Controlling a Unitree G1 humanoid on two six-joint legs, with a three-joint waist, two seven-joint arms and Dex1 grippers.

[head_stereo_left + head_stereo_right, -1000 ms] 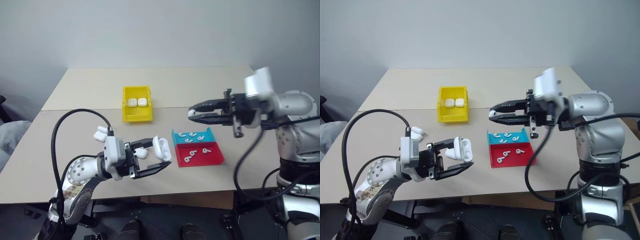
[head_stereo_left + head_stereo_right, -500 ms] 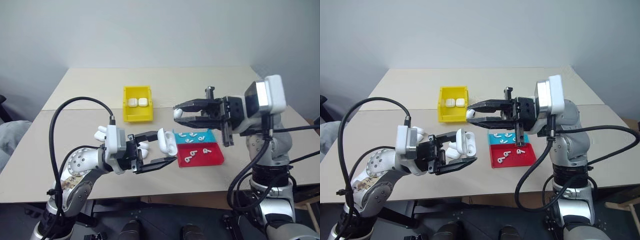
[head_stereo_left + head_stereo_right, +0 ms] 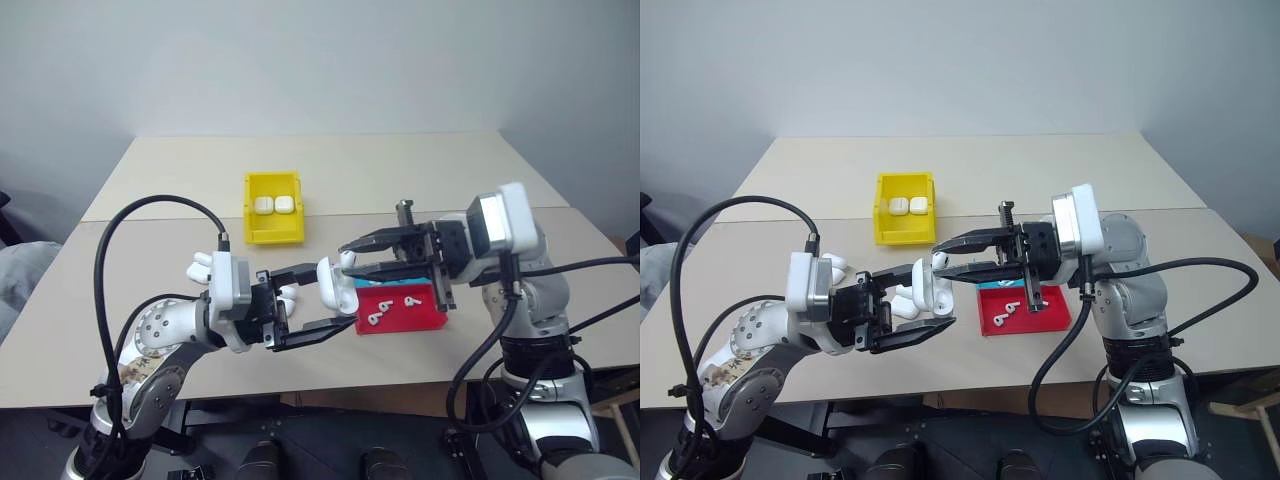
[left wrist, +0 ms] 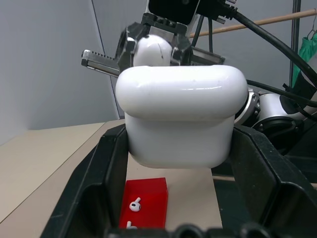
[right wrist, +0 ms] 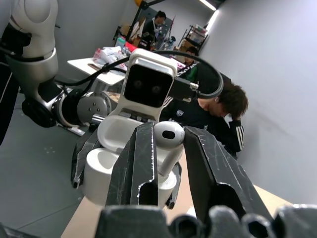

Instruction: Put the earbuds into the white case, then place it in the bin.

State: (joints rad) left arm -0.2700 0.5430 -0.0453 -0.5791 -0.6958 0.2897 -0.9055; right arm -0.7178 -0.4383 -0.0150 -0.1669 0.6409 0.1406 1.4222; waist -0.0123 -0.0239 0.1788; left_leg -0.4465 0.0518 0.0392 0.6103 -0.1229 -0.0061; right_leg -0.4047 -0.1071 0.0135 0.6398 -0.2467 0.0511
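My left gripper [image 3: 335, 298] is shut on the white case [image 3: 333, 285], holding it in the air above the table's front with its lid flipped open. In the left wrist view the case [image 4: 181, 119] sits between the two black fingers [image 4: 94, 183]. My right gripper [image 3: 346, 252] reaches in from the right, shut on one of the earbuds [image 5: 168, 136], its tips just above the open case [image 5: 114, 144]. More earbuds [image 3: 378, 318] lie loose in the red tray [image 3: 420, 318]. The yellow bin [image 3: 274, 236] stands behind on the table, with two white cases [image 3: 274, 204] inside.
A teal tray [image 3: 349, 292] adjoins the red one, mostly hidden behind my right gripper. Loose white cases [image 3: 200, 266] lie on the table near my left arm. A seated person [image 5: 218, 114] shows in the background of the right wrist view.
My right gripper has swung left with the earbud, from above the trays to just over the open case. My left gripper keeps the case almost still.
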